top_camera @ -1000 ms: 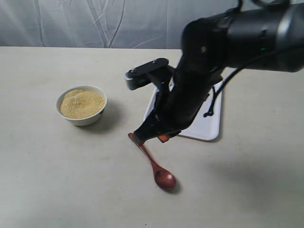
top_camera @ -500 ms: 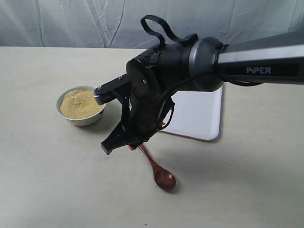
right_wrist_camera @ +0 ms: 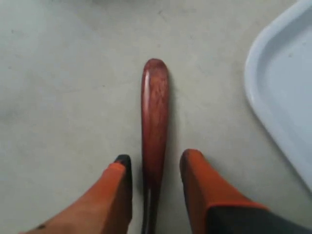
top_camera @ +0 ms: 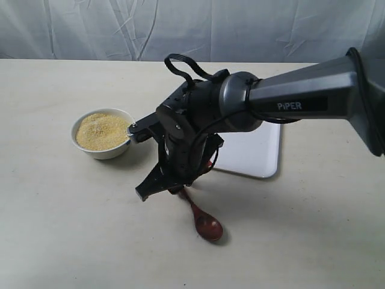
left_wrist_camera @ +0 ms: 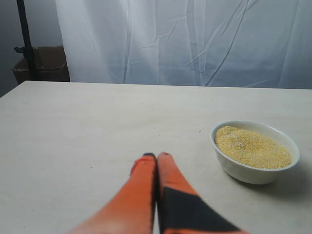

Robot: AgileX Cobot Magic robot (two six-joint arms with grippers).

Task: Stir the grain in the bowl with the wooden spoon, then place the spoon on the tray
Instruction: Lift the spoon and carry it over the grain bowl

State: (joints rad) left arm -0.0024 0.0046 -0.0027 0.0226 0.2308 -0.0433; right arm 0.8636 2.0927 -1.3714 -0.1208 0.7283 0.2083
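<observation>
The wooden spoon [top_camera: 201, 220] lies flat on the table, scoop toward the front, handle pointing back toward the tray [top_camera: 255, 153]. My right gripper [top_camera: 171, 188] has reached across and hangs low over the handle end. In the right wrist view the handle [right_wrist_camera: 155, 107] runs between the fingers of the open gripper [right_wrist_camera: 157, 158], with a gap on each side. The white bowl [top_camera: 103, 149] holds a mound of grain [top_camera: 102, 130] at the left. My left gripper [left_wrist_camera: 157, 157] is shut and empty, held well above the table, short of the bowl [left_wrist_camera: 243, 170] of grain [left_wrist_camera: 251, 146].
The right arm's dark wrist and cable loop [top_camera: 186, 63] cover the tray's left edge in the exterior view. A corner of the tray [right_wrist_camera: 287, 97] shows close to the handle in the right wrist view. A wrinkled white curtain [top_camera: 180, 27] backs the table.
The right arm swung left and came down, bringing its gripper from beside the tray to over the spoon's handle. The spoon and bowl have not moved.
</observation>
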